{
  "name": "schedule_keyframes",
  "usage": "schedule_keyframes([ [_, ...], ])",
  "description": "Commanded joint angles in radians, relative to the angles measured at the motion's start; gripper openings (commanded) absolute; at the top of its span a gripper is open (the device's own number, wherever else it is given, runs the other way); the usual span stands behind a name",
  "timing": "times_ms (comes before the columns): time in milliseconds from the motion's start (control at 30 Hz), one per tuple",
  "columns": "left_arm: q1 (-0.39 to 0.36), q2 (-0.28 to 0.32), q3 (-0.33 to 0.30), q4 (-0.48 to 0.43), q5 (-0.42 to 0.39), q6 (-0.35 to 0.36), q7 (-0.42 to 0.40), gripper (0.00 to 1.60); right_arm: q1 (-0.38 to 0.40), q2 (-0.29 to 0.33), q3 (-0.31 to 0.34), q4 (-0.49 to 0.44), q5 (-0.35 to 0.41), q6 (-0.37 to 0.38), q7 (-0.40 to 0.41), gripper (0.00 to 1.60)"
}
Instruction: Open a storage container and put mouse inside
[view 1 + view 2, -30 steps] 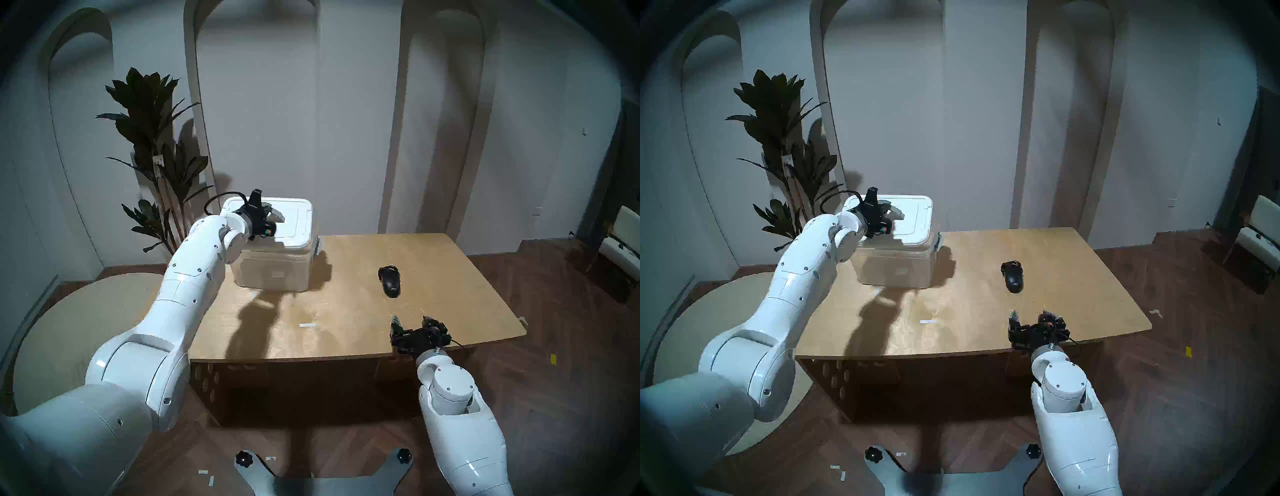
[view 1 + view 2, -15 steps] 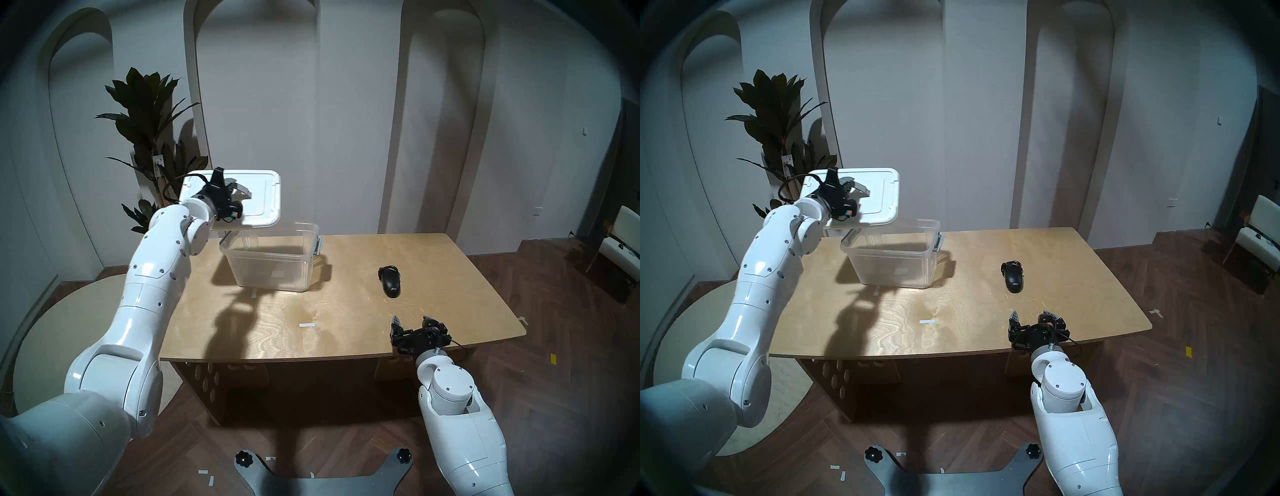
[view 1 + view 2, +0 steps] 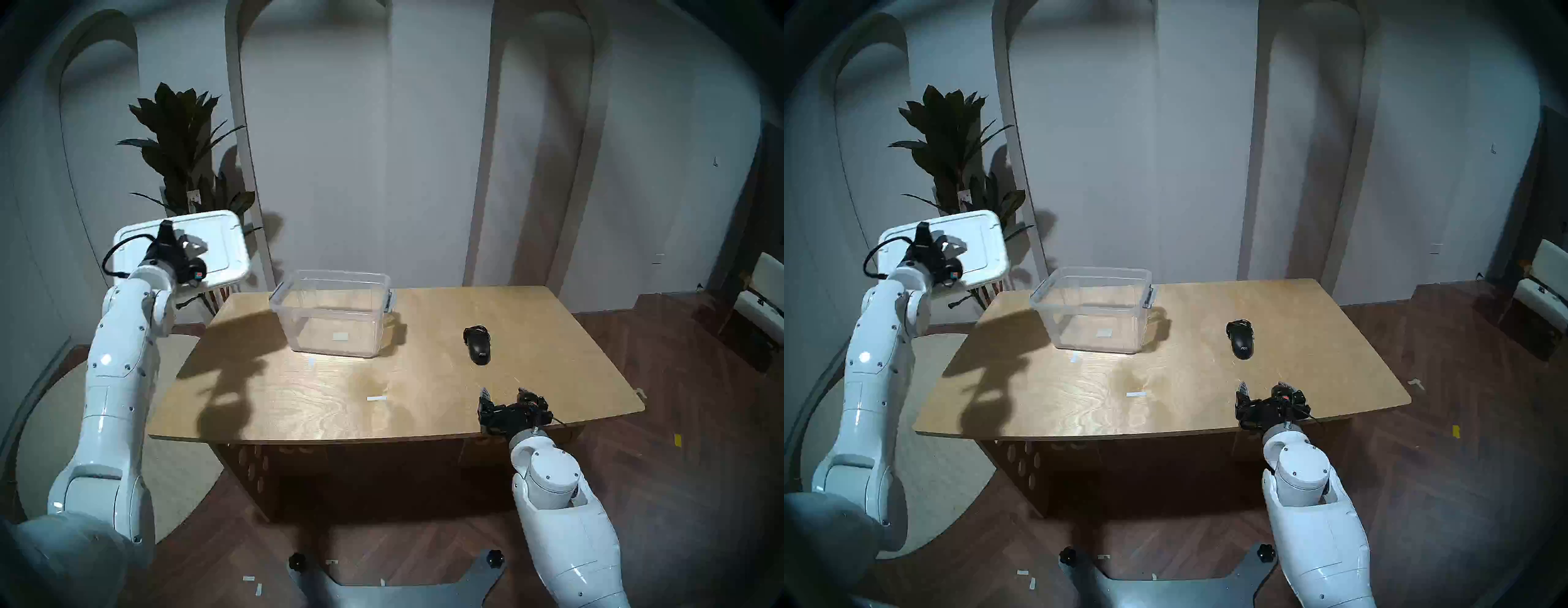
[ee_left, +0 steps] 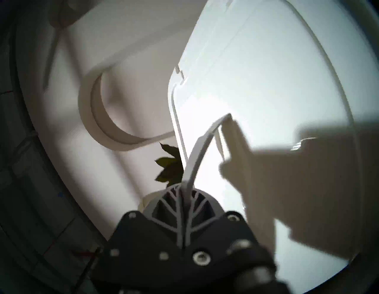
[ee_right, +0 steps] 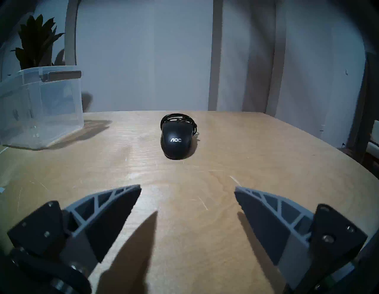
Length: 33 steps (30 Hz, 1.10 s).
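**Operator:** Where is the mouse (image 5: 176, 139), and why there?

**Technician:** One mouse lies on the counter (image 3: 297, 407), straight ahead of the right gripper (image 3: 505, 392) and apart from its fingers (image 5: 114, 207). The bundled cable sits on the mouse's far side, away from the fingers. Those fingers are spread wide and hold nothing, which suits a straight approach to the mouse.

**Operator:** And the storage container (image 3: 335, 322)?

**Technician:** One clear tub, uncovered, stands ahead and to the left of the right fingers, well apart from the mouse. Its one white lid (image 3: 220, 246) hangs in the air beyond the counter's left edge. The left gripper (image 4: 184, 184) is clamped tight on the lid's arched handle (image 4: 203, 147), which runs out from between the fingers. Judged purpose: keep the opening clear.

**Operator:** Count?

**Technician:** One mouse, one tub, one lid, two grippers. One potted plant (image 3: 178, 140) stands behind the lid.
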<state>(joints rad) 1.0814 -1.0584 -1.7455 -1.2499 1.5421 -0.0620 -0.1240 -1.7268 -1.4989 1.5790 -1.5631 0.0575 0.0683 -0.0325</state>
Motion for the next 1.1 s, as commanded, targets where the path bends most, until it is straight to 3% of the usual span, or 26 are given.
schedule_keyframes([
  [0, 0.116, -0.023, -0.058, -0.022, 0.018, 0.023, 0.005, 0.00, 0.007, -0.001, -0.001, -0.022, 0.001, -0.008, 0.001, 1.60],
  [233, 0.209, -0.095, -0.049, 0.032, 0.016, 0.013, 0.022, 0.00, 0.007, 0.001, -0.003, -0.022, 0.003, -0.008, -0.001, 1.60],
  [367, 0.281, -0.137, -0.046, 0.007, 0.001, 0.027, 0.050, 0.00, 0.005, 0.002, -0.004, -0.024, 0.004, -0.009, -0.002, 1.60],
  [533, 0.301, -0.187, -0.041, 0.043, -0.011, 0.049, 0.094, 0.00, 0.004, 0.004, -0.006, -0.027, 0.006, -0.009, -0.003, 1.60],
  [700, 0.274, -0.220, -0.027, 0.120, -0.029, 0.053, 0.150, 0.00, 0.002, 0.005, -0.007, -0.029, 0.008, -0.009, -0.004, 1.60],
  [1067, 0.148, -0.222, 0.014, 0.280, -0.042, 0.030, 0.289, 0.00, 0.002, 0.008, -0.009, -0.029, 0.011, -0.009, -0.006, 1.60],
])
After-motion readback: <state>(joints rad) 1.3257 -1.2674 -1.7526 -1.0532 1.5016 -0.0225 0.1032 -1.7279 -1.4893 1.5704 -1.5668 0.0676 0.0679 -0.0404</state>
